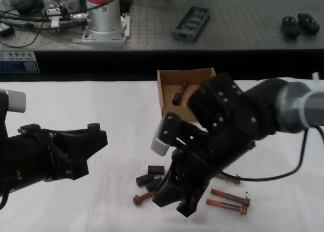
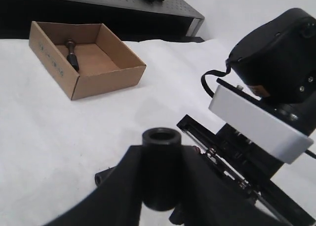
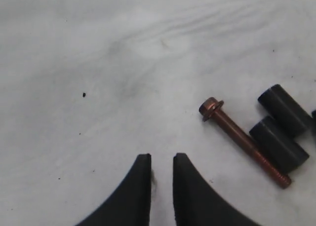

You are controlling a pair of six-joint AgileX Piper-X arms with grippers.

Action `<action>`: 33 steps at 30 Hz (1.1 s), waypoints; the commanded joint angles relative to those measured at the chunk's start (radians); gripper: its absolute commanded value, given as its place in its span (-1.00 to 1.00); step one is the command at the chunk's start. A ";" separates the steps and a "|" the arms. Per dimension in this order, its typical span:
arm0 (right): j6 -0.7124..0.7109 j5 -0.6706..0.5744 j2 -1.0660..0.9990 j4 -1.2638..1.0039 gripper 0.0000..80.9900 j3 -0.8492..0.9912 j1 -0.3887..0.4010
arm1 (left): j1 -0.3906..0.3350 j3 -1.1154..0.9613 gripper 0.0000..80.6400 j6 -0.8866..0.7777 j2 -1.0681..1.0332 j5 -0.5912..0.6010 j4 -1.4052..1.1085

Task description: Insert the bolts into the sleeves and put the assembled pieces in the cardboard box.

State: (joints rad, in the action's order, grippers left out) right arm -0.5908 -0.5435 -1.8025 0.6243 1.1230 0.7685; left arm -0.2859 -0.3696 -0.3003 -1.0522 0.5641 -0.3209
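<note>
Between the fingers (image 2: 129, 174) of the left end effector (image 2: 161, 156) stands 1 black sleeve (image 2: 160, 171), gripped at its sides with its open bore facing up. It is held above the white cloth of the surface (image 2: 49, 152). Past it, well apart, sits the cardboard box (image 2: 108, 80), open at the top. 1 assembled piece (image 2: 72, 56), dark and with a bolt head at its far end, lies on the box floor by one wall.

The right end effector (image 3: 162, 162) points down at the surface with its 2 fingers (image 3: 133, 196) drawn close, a narrow slit between them and nothing in it. Just off its tips lies a copper-coloured bolt (image 3: 242, 141), flat on the cloth with its flanged head nearest the open cloth. 2 loose sleeves (image 3: 279, 143) (image 3: 287, 109) lie on their sides just beside the bolt's shank, next to each other.

Seen from the high view, this arm comes in from the right and hangs over the small cluster of sleeves. On its other side, 2 more bolts (image 1: 229, 196) (image 1: 226, 205) lie side by side on the cloth, with another bolt (image 1: 230, 179) near them. The box stands behind the arm, towards the far edge of the cloth.
</note>
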 commanded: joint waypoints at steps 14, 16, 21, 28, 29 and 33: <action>-0.295 0.171 -0.005 0.013 -0.69 0.033 0.002 | 0.044 -0.002 -0.73 0.027 0.016 -0.022 -0.026; -0.307 0.171 -0.005 -0.010 -0.69 0.033 0.002 | 0.065 -0.002 -0.73 0.033 0.016 -0.022 -0.026; -0.325 0.171 -0.034 -0.056 -0.69 0.036 0.020 | 0.083 -0.002 -0.73 0.037 0.016 -0.029 -0.026; -0.350 0.171 -0.090 -0.050 -0.55 0.043 0.058 | 0.083 -0.002 -0.73 0.039 0.016 -0.029 -0.026; -0.350 0.171 -0.095 -0.053 -0.51 0.043 0.061 | 0.083 -0.002 -0.73 0.039 0.016 -0.029 -0.026; -0.350 0.171 -0.106 -0.062 -0.47 0.043 0.060 | 0.083 -0.002 -0.73 0.038 0.016 -0.037 -0.026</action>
State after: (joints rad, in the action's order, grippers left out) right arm -0.9320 -0.3661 -1.9058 0.5731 1.1538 0.8278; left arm -0.2060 -0.3696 -0.2708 -1.0522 0.5405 -0.3250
